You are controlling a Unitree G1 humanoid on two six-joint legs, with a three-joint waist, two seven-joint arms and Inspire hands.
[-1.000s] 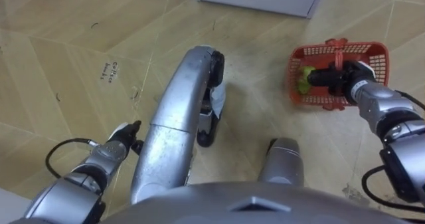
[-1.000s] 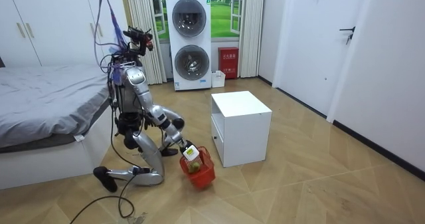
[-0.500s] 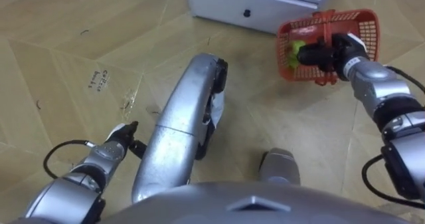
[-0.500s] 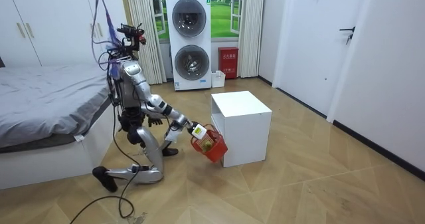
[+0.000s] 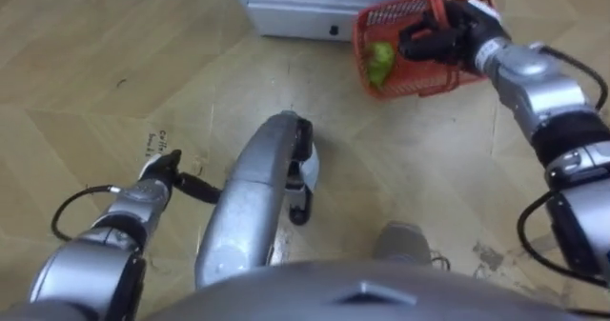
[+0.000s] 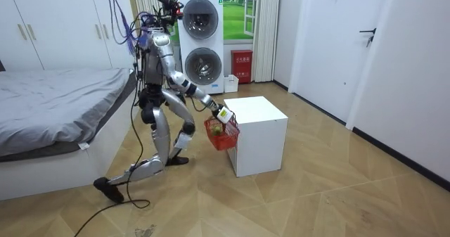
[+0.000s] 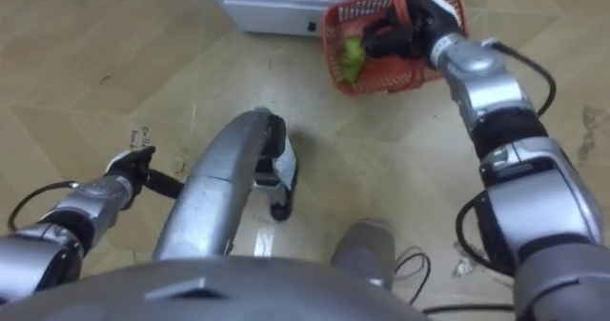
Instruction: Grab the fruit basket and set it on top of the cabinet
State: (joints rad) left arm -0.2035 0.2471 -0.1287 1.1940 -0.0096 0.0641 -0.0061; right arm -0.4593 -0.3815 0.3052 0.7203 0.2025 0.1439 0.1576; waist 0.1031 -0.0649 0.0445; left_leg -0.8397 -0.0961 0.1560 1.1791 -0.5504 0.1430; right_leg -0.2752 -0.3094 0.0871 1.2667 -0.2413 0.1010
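The red plastic fruit basket (image 5: 415, 47) hangs off the floor with my right hand (image 5: 448, 37) shut on its handle; it tilts, and a green fruit (image 5: 381, 62) lies inside. In the room view the basket (image 6: 221, 134) hangs in front of the white cabinet, under my outstretched right hand (image 6: 224, 114). I am partway up in a low lunge beside the bed, one leg trailing behind. My left hand (image 5: 158, 171) hangs idle at the lower left, fingers relaxed and holding nothing.
A white cabinet (image 6: 257, 134) with a knobbed drawer front (image 5: 291, 16) stands right behind the basket. A bed (image 6: 56, 117) is at the room view's left, and stacked washing machines (image 6: 200, 43) stand at the back. Wooden floor (image 5: 429, 169) lies below.
I have risen from kneeling partway, into a low lunge. The basket has come up off the floor in my right hand to the cabinet's front. The eye views have shifted with me.
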